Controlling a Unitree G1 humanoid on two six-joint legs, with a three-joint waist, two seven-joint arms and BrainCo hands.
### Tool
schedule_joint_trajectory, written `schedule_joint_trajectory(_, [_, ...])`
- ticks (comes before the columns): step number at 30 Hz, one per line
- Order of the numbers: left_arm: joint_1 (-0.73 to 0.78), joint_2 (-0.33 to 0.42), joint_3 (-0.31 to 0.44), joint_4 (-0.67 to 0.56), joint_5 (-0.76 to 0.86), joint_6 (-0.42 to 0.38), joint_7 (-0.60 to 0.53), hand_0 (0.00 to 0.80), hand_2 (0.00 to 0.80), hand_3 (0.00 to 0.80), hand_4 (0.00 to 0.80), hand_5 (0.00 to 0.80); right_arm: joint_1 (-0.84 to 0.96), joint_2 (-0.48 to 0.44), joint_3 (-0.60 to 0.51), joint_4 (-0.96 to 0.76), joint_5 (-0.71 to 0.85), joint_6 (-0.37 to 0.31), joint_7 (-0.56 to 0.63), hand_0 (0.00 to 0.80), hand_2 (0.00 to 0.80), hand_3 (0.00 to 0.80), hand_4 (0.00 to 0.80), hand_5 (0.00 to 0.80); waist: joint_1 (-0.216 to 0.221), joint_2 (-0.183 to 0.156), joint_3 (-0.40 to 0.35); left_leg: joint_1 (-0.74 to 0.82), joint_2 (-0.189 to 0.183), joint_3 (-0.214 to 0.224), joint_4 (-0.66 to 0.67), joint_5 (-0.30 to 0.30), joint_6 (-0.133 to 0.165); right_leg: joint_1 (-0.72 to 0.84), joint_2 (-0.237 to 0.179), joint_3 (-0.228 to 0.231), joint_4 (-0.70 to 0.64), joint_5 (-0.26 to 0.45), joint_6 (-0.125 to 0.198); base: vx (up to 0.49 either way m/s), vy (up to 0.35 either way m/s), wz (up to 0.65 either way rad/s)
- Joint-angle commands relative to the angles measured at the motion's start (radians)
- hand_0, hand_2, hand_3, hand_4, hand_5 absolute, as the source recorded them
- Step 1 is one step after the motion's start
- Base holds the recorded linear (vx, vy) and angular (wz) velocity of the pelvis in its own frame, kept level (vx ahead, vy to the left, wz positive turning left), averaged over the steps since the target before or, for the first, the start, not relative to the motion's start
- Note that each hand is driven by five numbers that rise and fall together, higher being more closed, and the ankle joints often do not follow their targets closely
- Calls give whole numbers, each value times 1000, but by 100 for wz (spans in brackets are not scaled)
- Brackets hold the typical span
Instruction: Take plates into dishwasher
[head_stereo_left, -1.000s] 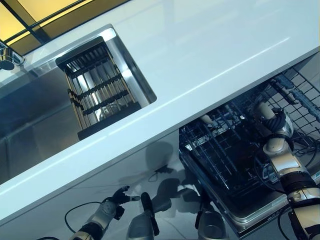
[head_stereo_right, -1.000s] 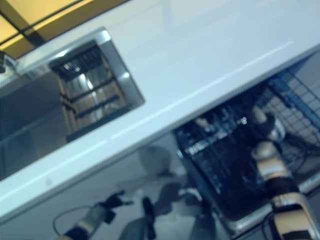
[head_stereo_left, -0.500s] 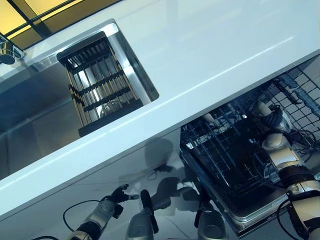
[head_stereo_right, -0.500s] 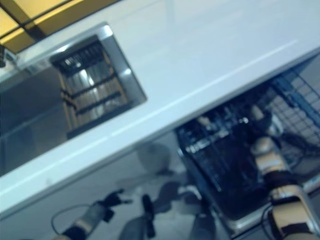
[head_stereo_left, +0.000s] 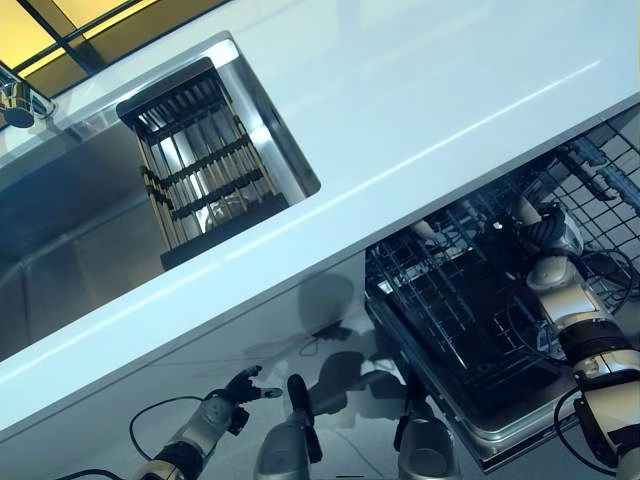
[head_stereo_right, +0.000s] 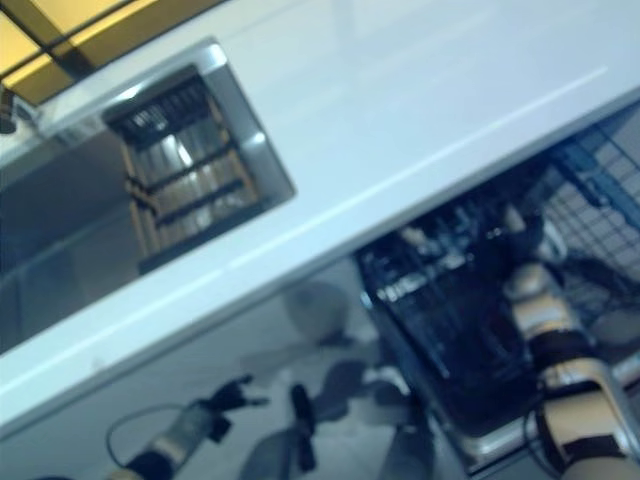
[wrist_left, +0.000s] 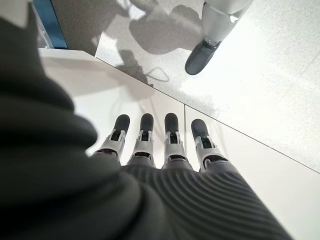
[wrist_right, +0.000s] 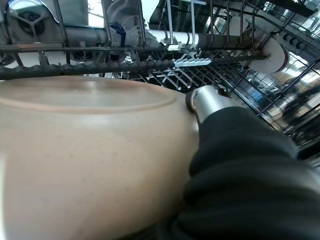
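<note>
A beige plate (wrist_right: 85, 150) fills the right wrist view, held on edge among the wires of the dishwasher's dark lower rack (head_stereo_left: 450, 300). My right hand (head_stereo_left: 548, 238) reaches down into that rack, below the counter edge, and is shut on the plate, with the thumb (wrist_right: 207, 100) pressed on its rim. In the eye views the plate is mostly hidden behind the hand and the rack wires. My left hand (head_stereo_left: 225, 405) hangs low by the floor with straight fingers (wrist_left: 160, 145), open and empty.
The white counter (head_stereo_left: 420, 90) runs across the view. A steel sink (head_stereo_left: 60, 230) with a dark drying rack (head_stereo_left: 200, 165) and a faucet (head_stereo_left: 15, 100) lies at the left. The pulled-out upper wire basket (head_stereo_left: 600, 190) is right of my right hand; the open door (head_stereo_left: 500, 440) lies below.
The whole view has shifted slightly. My right hand stays in the lower rack with the plate, nudged a little deeper. The left hand has not moved.
</note>
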Motion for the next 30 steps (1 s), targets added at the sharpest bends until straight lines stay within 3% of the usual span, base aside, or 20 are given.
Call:
schedule_joint_trajectory(1, [-60, 36, -65, -8, -36, -24, -1, 0, 0, 0, 0, 0, -59, 11, 35, 174, 34, 77, 34, 800, 800, 800, 800, 800, 43, -6, 46, -64, -33, -42, -1, 1, 11, -38, -33, 0, 155, -153, 3, 0, 0, 0])
schedule_joint_trajectory(16, [-61, 47, -61, -26, -42, -11, 1, 0, 0, 0, 0, 0, -81, 23, 33, 187, 17, 100, -14, 775, 775, 775, 775, 775, 50, -32, 50, -68, -31, -28, -1, 0, 9, -38, -10, -7, 116, -124, 6, 0, 0, 0])
schedule_joint_trajectory(17, [-62, 47, -61, -26, -43, -10, 2, 0, 0, 0, 0, 0, -82, 22, 32, 185, 16, 104, -17, 568, 568, 568, 568, 568, 50, -34, 50, -69, -31, -27, -1, 0, 10, -38, -9, -8, 114, -123, 6, 0, 0, 0])
schedule_joint_trajectory(19, [-60, 51, -61, -28, -44, -10, 4, 0, 0, 0, 0, 0, -81, 21, 30, 185, 12, 106, -25, 430, 430, 430, 430, 430, 52, -36, 51, -70, -32, -27, -1, -1, 10, -37, -8, -9, 112, -121, 7, 0, 0, 0])
schedule_joint_trajectory(20, [-60, 51, -61, -27, -45, -11, 5, 0, 0, 0, 0, 0, -83, 20, 29, 189, 13, 107, -28, 282, 282, 282, 282, 282, 54, -37, 51, -70, -32, -26, -1, -1, 10, -37, -8, -13, 110, -120, 8, 0, 0, 0])
schedule_joint_trajectory(21, [-60, 51, -63, -27, -49, -10, 8, 0, 0, 0, 0, 0, -86, 19, 28, 192, 11, 112, -32, 0, 0, 0, 0, 0, 55, -38, 52, -70, -32, -26, -1, -2, 10, -36, -7, -15, 108, -119, 8, 0, 0, 0])
schedule_joint_trajectory(30, [-58, 55, -54, -30, -47, -8, 6, 0, 0, 0, 0, 0, -88, 25, 28, 190, 2, 117, -48, 0, 0, 0, 0, 0, 61, -48, 52, -72, -33, -17, -1, -3, 9, -34, -1, -24, 93, -109, 10, 0, 0, 0])
